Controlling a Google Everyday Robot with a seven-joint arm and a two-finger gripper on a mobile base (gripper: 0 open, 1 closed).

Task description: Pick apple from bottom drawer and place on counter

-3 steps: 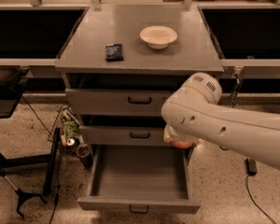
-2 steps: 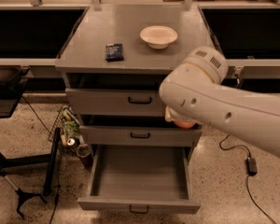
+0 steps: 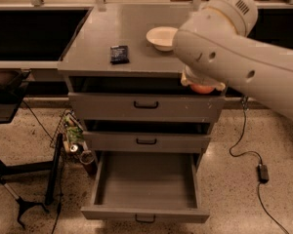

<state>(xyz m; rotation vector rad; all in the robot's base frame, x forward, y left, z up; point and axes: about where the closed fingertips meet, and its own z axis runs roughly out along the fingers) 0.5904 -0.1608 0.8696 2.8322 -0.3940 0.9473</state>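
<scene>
We see the gripper [image 3: 203, 84] tucked under the arm's white wrist, pinched on the apple [image 3: 202, 88]. The apple hangs in the air right at the front edge of the counter [image 3: 102, 33], near its right end. The cream bowl [image 3: 162, 37] sits on the counter just up and left of the gripper, with a small black packet [image 3: 119, 53] further left. The bottom drawer [image 3: 146, 179] is pulled open, well below and left of the gripper.

The arm [image 3: 244, 57] hides most of the gripper [image 3: 202, 83] at the counter's [image 3: 102, 33] front right edge. Only the underside of the clasped apple [image 3: 202, 88] shows. The arm also covers the bowl's [image 3: 160, 37] right rim.
</scene>
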